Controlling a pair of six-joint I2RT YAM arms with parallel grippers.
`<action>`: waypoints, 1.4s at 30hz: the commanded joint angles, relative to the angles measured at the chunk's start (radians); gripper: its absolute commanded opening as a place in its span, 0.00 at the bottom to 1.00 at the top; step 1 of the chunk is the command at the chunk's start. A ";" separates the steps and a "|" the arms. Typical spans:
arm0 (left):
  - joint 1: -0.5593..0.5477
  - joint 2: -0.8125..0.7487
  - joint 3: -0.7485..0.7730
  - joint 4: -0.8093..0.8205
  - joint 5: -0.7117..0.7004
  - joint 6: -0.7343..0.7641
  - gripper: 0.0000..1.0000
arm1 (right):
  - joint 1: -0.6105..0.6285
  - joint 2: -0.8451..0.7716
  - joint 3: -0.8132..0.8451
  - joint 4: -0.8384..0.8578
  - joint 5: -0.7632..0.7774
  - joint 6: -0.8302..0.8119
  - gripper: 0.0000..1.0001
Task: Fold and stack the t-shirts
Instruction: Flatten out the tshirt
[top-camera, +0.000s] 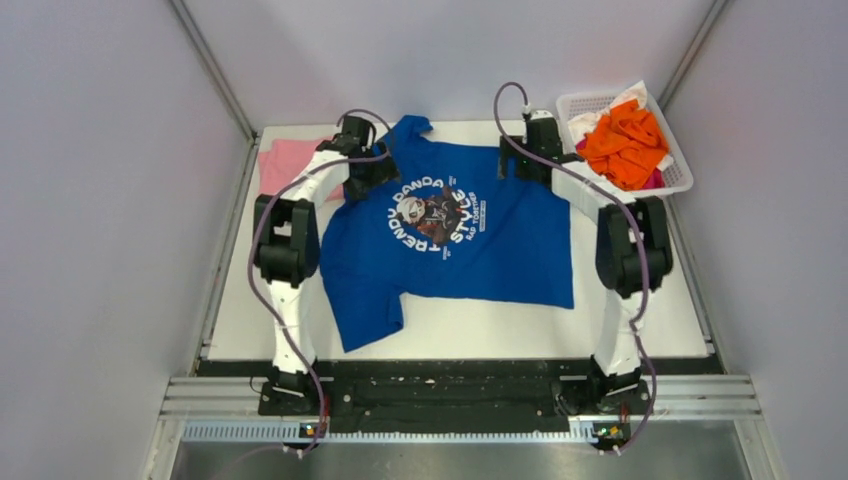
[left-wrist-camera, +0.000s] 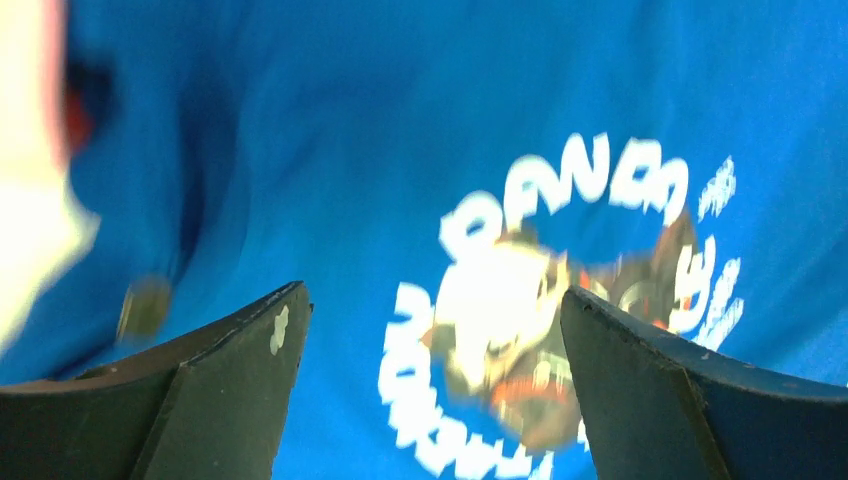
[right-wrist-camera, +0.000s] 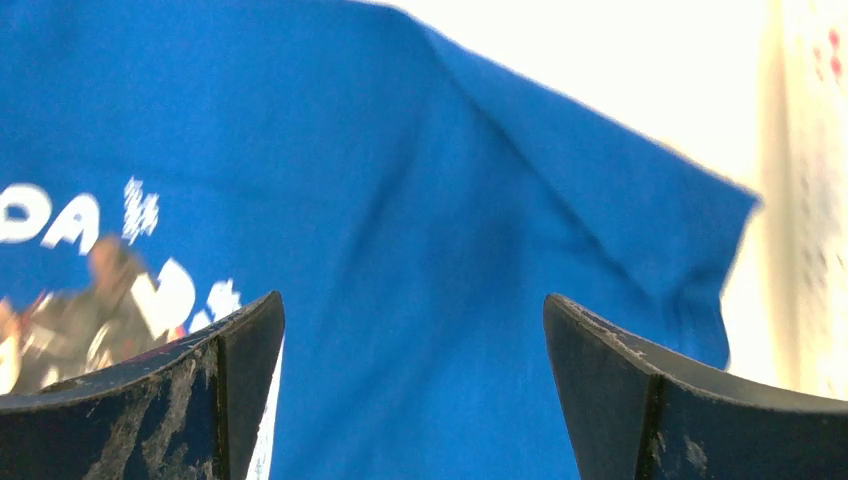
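Across the ctr of the white desk (top-camera: 500, 335), a royal blue t-shirt (top-camera: 500, 260) lies spread flat, print side up, w/ two robot arms extended over it from the near edge. Shirt sits sideways: hem toward the desk's right edge, one sleeve pointing to the far edge, the other to the near edge. Its print (top-camera: 437, 213), white ring lettering around a dark picture, sits approx mid-chest.

Along the desk's left edge runs the left arm (top-camera: 285, 240). The left jaws stand wide over the shirt's far-left part, nothing btwn them. The left wrist view, blurred, shows two dark fingers (left-wrist-camera: 225, 385) well apart w/ blue cloth and the print below.

Up the right side runs the right arm (top-camera: 632, 245). The right jaws are also wide and empty, over the shirt's far edge toward the hem end. The right wrist view shows both fingers apart above plain blue cloth, w/ a shirt edge and bare desk beyond. Whether the left set of jaws touches the cloth cannot be told.

At the desk's far-left corner lies a light pink t-shirt (top-camera: 283, 160), partly behind the left arm. At the far-right corner, a white lattice basket (top-camera: 682, 176) holds a heap of orange t-shirts (top-camera: 625, 140), w/ bits of white and magenta cloth beside them.
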 joint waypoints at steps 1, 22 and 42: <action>-0.072 -0.425 -0.264 0.008 -0.132 0.018 0.99 | 0.026 -0.356 -0.264 0.068 -0.014 0.074 0.99; -0.367 -1.184 -1.273 -0.384 -0.249 -0.477 0.85 | 0.007 -0.945 -0.916 0.019 0.234 0.437 0.99; -0.366 -1.052 -1.326 -0.214 -0.348 -0.533 0.06 | 0.008 -0.935 -0.911 -0.004 0.235 0.441 0.99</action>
